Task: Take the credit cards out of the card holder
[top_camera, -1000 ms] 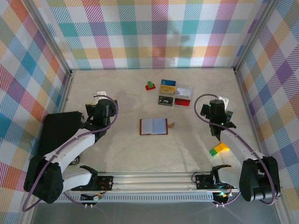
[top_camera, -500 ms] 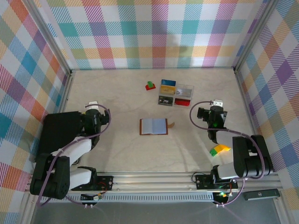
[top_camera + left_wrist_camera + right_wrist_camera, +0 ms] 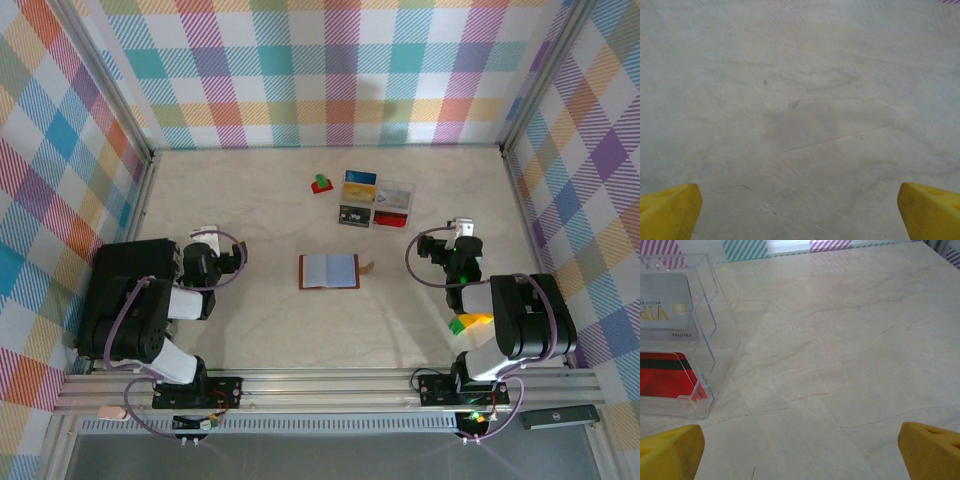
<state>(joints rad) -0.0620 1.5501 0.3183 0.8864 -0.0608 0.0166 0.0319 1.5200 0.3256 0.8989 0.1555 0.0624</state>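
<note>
The card holder [image 3: 328, 271] lies open and flat at the middle of the table, bluish-grey inside with a brown border, and a small tan flap pokes out of its right edge. The credit cards are in plain view. My left gripper [image 3: 208, 260] hangs well to the left of the holder. Its yellow fingertips [image 3: 670, 214] stand wide open over bare table. My right gripper [image 3: 461, 256] hangs well to the right of the holder, open too, with its fingertips [image 3: 932, 451] far apart and nothing between them.
A clear plastic compartment box [image 3: 378, 200] stands behind the holder and holds a blue-and-yellow card [image 3: 360, 179], a grey VIP card [image 3: 665, 310] and a red card [image 3: 665, 377]. A red-and-green block [image 3: 321, 184] sits to its left. A yellow-green block [image 3: 470, 320] lies by the right arm.
Both arms have folded back toward their bases. The left gripper drew toward the front and the right gripper shifted a little to the left. Both stayed open, and the card holder has not moved.
</note>
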